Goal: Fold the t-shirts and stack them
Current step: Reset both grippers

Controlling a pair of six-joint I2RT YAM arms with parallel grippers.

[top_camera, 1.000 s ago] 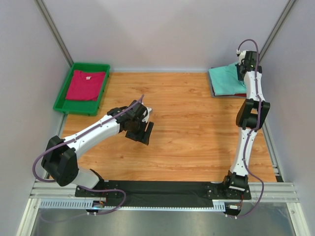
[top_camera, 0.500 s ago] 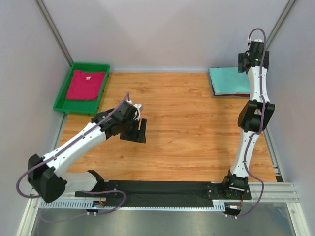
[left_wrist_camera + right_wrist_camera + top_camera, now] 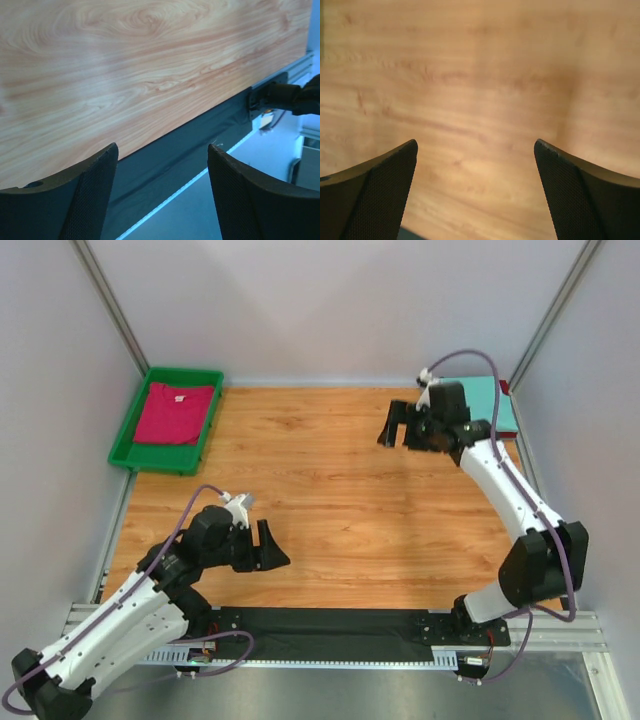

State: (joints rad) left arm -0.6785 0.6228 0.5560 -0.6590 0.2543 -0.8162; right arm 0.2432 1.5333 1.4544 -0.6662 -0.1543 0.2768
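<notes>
Far off to the left of the left gripper (image 3: 272, 549), and well beyond it toward the back wall, the magenta-pink t-shirt (image 3: 176, 412) lies flat and smooth in the green tray (image 3: 127, 430). Its neckline is at the far end and no sleeves reach out to either side. The left gripper hangs low near the front edge of the wooden table (image 3: 340, 490), jaws spread apart and gripping nothing. Its wrist view shows wood grain and the black strip (image 3: 175, 155) along the table's front. The right gripper (image 3: 398, 431), well apart toward the far right, is also spread wide over bare wood. Just beyond it to its right sits the mint-teal t-shirt (image 3: 488, 398), folded into a neat rectangle and partly hidden by the arm. A sliver of the dark red t-shirt (image 3: 504, 388) shows at its far corner.
</notes>
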